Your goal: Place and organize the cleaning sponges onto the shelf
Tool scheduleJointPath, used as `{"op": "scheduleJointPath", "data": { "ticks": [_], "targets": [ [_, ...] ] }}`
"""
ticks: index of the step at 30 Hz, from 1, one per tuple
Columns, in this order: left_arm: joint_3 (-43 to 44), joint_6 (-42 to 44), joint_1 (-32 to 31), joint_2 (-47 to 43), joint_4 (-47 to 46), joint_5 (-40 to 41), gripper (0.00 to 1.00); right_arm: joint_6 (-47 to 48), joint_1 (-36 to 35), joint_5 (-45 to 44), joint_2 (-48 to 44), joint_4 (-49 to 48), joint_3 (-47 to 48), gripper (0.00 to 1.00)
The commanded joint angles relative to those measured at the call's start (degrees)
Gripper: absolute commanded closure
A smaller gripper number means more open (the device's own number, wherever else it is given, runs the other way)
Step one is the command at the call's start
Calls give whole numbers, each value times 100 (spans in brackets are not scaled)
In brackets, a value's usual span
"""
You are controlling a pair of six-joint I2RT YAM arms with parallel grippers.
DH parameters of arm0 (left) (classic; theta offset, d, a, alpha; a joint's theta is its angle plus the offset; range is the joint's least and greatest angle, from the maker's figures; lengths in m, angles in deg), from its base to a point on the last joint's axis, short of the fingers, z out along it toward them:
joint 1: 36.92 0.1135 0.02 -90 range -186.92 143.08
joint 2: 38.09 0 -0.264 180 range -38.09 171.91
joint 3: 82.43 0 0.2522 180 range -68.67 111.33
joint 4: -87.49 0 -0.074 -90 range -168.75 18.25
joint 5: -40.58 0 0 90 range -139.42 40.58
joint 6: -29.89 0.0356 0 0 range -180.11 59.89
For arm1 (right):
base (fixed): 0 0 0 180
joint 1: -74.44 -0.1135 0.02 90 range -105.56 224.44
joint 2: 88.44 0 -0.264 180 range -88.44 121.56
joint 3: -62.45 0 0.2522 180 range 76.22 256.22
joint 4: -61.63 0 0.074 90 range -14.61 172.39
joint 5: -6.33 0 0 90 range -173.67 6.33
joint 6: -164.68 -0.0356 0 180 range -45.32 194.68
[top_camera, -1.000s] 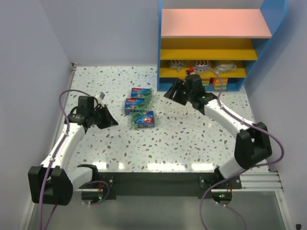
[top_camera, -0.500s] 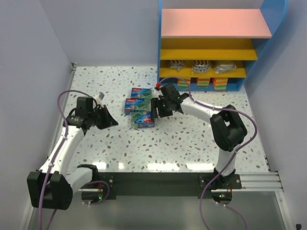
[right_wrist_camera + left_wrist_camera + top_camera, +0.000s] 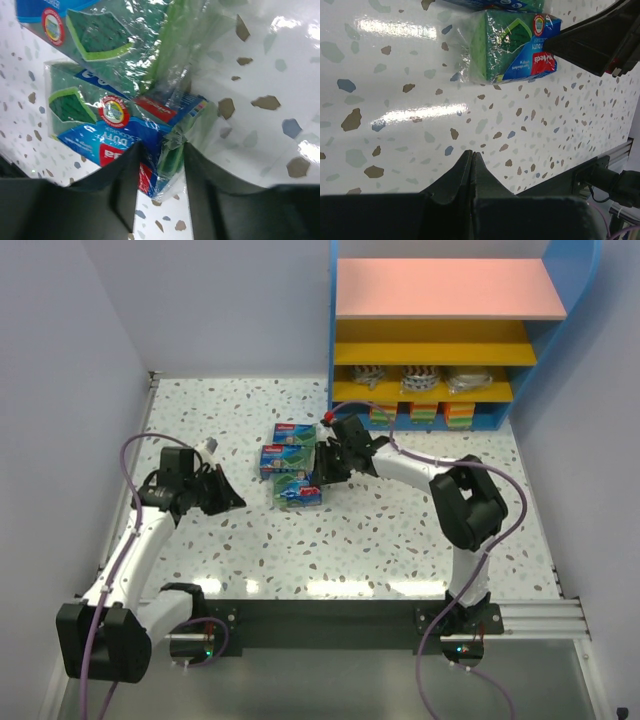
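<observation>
Three green and blue flat packs of cleaning sponges lie mid-table: far, middle, near. My right gripper reaches in from the right, and its jaws press on both sides of the near pack's end corner. The middle pack lies just beyond. My left gripper is shut and empty, low over the table, left of the near pack. The shelf at the back right holds more sponges: purple-white pads and orange-green blocks.
Walls close the table on the left and at the back. The shelf's blue side stands just behind the right arm. A purple cable loops off the left arm. The black rail with both bases runs along the near edge.
My right arm came down and leftward from in front of the shelf to the packs, and its jaws narrowed onto the near pack's corner. The left arm barely moved.
</observation>
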Motion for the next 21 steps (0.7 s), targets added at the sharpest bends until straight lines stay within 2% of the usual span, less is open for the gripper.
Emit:
{"op": "scheduleJointPath", "data": {
  "ticks": [1, 2, 3, 5, 6, 9, 16, 21],
  "targets": [
    [95, 87, 43, 63, -8, -21, 100, -399, -18, 92, 200, -545, 57, 64],
    [86, 105, 43, 80, -8, -38, 100, -435, -18, 118, 209, -607, 13, 71],
    [103, 105, 43, 81, -8, -30, 100, -479, -9, 162, 200, -642, -48, 86],
    [112, 122, 43, 98, -8, -47, 100, -567, -9, 136, 156, -616, -84, 97],
    [130, 131, 43, 107, 1, -47, 100, -584, -9, 136, 104, -599, -188, 100],
    [156, 157, 43, 98, 10, -38, 100, -707, 87, 179, -273, -467, -469, 100],
    [192, 131, 43, 151, -78, -100, 100, -1277, 711, 953, -1714, -248, -1401, 100],
    [218, 131, 43, 230, -148, -144, 100, -1717, 949, 778, -2875, -80, -1508, 100]
  ]
}}
